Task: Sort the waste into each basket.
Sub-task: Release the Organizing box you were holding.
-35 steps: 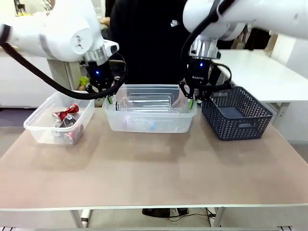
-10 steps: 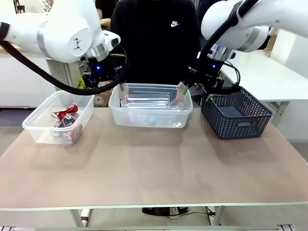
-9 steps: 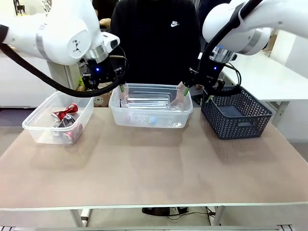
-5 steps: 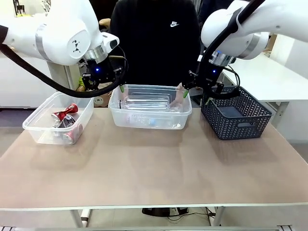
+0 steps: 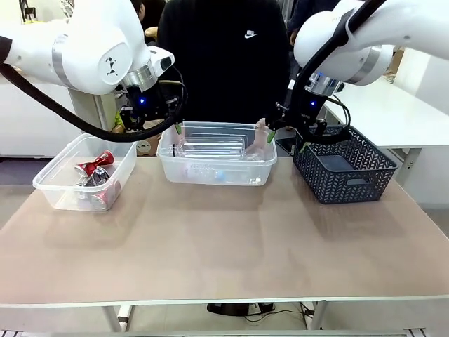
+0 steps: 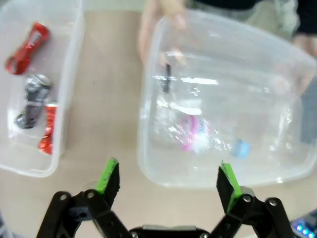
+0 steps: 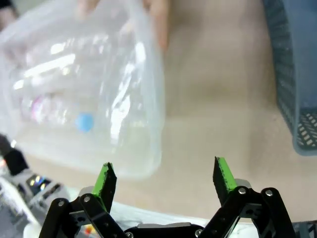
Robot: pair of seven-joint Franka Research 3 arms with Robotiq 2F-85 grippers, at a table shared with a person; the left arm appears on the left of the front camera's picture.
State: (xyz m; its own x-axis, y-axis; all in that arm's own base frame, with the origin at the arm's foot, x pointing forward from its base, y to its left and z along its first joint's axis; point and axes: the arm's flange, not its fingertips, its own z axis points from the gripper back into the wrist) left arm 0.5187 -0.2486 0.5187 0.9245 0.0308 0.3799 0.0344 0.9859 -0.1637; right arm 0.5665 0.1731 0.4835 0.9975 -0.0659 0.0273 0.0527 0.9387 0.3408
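**Sorting looked finished**

Both hands, left (image 6: 168, 181) and right (image 7: 163, 181), hung wide open and empty beside the clear rectangular plastic tub of bottles (image 5: 217, 172) (a person's fingers (image 6: 148, 29) gripped it). Red crushed cans (image 5: 97, 168) lay in the other clear tub (image 5: 49, 184). Next, probably retreat.

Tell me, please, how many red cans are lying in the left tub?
2 show. In the left tub, one red can lies at the far end, a crushed silver-and-black one in the middle, another red one nearest. More may be hidden.

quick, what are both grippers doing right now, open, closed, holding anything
Left gripper: open, holding nothing, above the clear rectangular plastic tub of bottles.
Right gripper: open, holding nothing, over the same tub's other end.
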